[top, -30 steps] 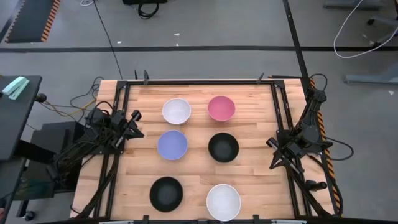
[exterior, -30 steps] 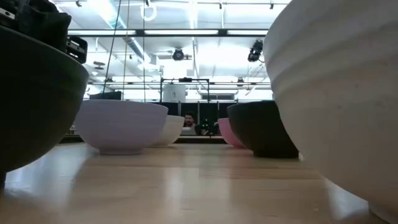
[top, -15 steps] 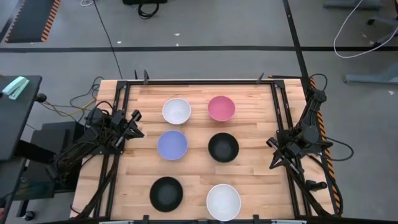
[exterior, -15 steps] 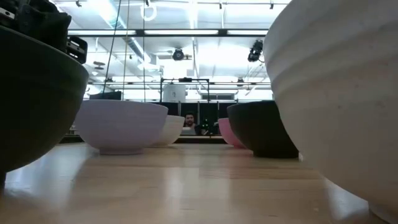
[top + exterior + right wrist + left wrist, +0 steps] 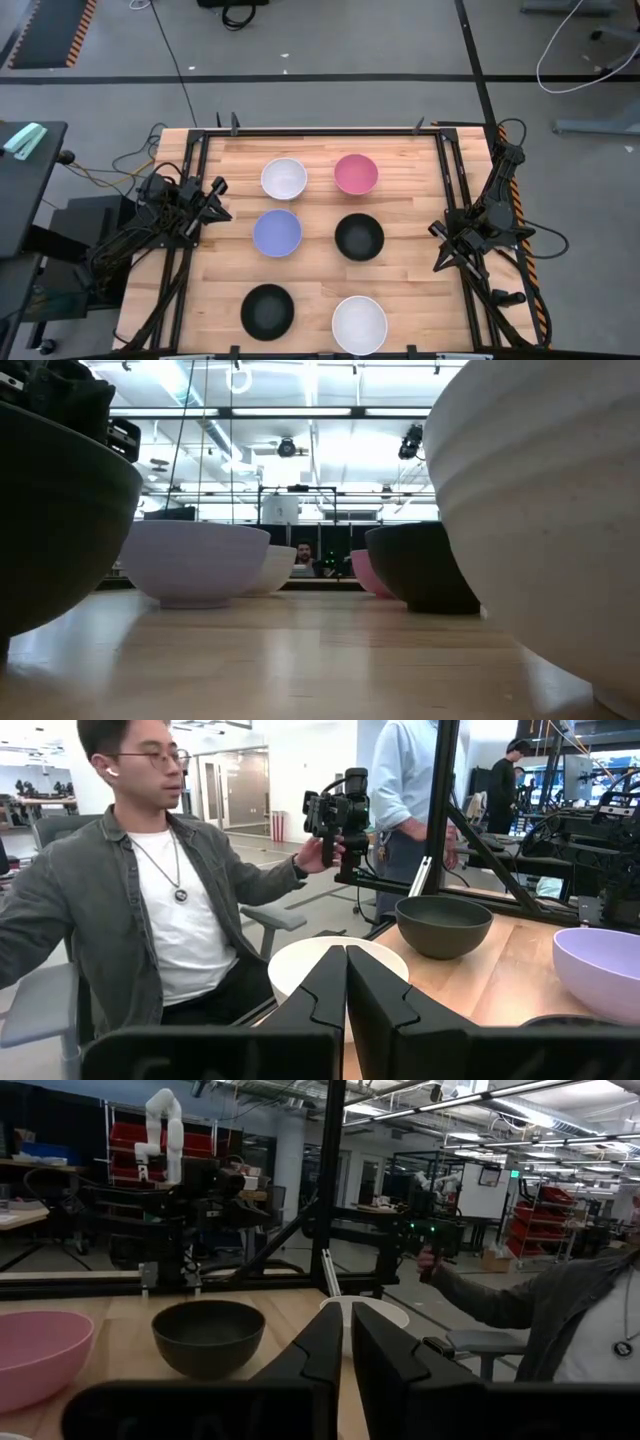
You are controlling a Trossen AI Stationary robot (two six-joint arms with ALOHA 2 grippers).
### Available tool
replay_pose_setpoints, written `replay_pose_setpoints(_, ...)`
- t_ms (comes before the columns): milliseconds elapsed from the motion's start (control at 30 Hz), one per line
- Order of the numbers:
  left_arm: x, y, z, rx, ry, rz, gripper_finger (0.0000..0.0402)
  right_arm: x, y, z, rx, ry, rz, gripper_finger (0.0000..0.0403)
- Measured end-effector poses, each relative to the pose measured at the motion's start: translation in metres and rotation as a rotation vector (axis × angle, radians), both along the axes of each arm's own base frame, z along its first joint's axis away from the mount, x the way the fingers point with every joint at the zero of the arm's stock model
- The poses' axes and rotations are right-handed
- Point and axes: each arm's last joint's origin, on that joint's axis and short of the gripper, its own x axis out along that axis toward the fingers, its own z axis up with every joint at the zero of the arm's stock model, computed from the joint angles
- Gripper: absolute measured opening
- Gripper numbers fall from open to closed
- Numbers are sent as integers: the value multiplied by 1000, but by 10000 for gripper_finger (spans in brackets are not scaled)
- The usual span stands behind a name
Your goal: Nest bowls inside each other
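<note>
Sitting on the wooden tabletop (image 5: 410,200) are six bowls, set in three rows of two, and none of them touch. At the far end sit a white bowl (image 5: 284,178) and a pink bowl (image 5: 356,174) side by side. In the middle sit a lavender-blue bowl (image 5: 277,233) and a black bowl (image 5: 359,237). At the near end sit another black bowl (image 5: 268,310) and another white bowl (image 5: 359,324). No bowl is inside another bowl yet.

The left hand (image 5: 216,199) waits at the left edge of the tabletop, near the lavender-blue bowl but not touching it. Its two fingers are pressed together with nothing between them, as the left wrist view shows (image 5: 345,1342). The right hand (image 5: 441,245) waits at the right edge of the tabletop, apart from the middle black bowl. Its fingers are also pressed together and hold nothing (image 5: 346,982).

From down low, the near black bowl (image 5: 55,525) and the near white bowl (image 5: 550,510) look very big at the sides. Between them, farther back, stand the lavender-blue bowl (image 5: 195,562) and the middle black bowl (image 5: 420,565).

A person in a grey shirt (image 5: 130,900) sits beside the tabletop in the right wrist view, holding up a black gadget (image 5: 335,815). Another person (image 5: 415,790) stands behind.
</note>
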Motion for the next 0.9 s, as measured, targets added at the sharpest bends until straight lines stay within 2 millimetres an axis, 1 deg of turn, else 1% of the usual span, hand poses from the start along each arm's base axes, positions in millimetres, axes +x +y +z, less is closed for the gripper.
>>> replay_pose_setpoints(267, 0, 0, 0, 4, -2, 1, 25, 0, 0, 0, 0, 0, 0, 18)
replay_pose_setpoints(567, 0, 0, 0, 6, -4, 5, 36, 0, 0, 0, -4, -7, -12, 18)
replay_pose_setpoints(633, 0, 0, 0, 7, -5, 5, 35, 1, -2, 1, -5, -8, -79, 18)
replay_pose_setpoints(800, 0, 0, 0, 7, -5, 5, 28, 5, -11, 1, -36, -24, -416, 18)
replay_pose_setpoints(900, 0, 0, 0, 10, -7, 6, 24, 6, -15, 2, -34, -22, -566, 18)
